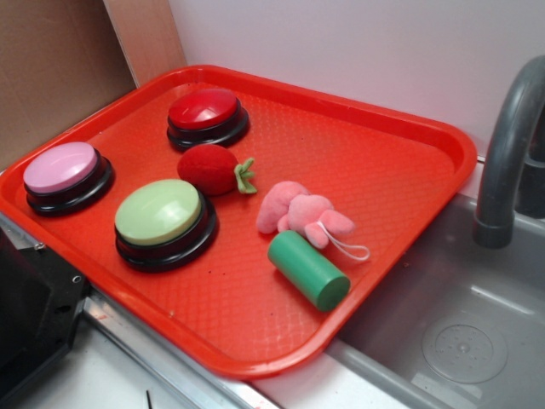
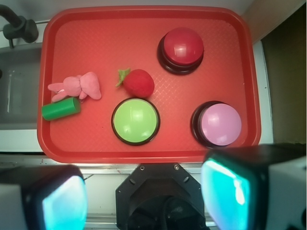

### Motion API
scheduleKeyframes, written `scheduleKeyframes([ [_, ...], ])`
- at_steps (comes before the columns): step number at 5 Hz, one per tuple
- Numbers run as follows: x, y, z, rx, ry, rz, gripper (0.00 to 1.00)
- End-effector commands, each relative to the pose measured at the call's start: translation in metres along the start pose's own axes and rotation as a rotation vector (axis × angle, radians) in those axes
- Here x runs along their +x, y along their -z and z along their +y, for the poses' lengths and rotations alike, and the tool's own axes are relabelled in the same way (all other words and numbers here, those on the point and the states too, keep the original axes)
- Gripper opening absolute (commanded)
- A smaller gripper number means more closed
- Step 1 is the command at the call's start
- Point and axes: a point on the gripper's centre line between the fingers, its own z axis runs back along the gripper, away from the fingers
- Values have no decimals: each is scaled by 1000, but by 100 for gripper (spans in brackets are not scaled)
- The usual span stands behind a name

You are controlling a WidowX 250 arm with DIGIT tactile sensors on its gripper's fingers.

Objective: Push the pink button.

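Right now your gripper (image 2: 144,201) hangs high above the tray's (image 2: 144,28) near edge with its fingers (image 2: 225,191) spread wide, holding nothing. Just past your right finger sits the pink button (image 2: 220,124) in the tray's corner, with the green button (image 2: 135,120) beside it and the red button (image 2: 183,46) farther off.

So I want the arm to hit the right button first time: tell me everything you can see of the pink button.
The pink button is a round, pale pink-lilac dome of glossy plastic seated on a black circular base. It stands upright on the red tray, near one of its corners, beside the light-green button and apart from it. Nothing touches it but the tray. The gripper is well clear of it, fingers spread wide in the wrist view.
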Motion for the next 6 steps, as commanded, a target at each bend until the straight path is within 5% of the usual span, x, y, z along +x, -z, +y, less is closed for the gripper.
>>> scheduleKeyframes([
  [1, 0, 0, 0, 0, 0, 0, 100],
  [3, 42, 48, 89, 19, -189, 63, 100],
  [5, 20, 105, 132, 98, -138, 113, 100],
  [6, 7, 153, 147, 90, -73, 151, 100],
])
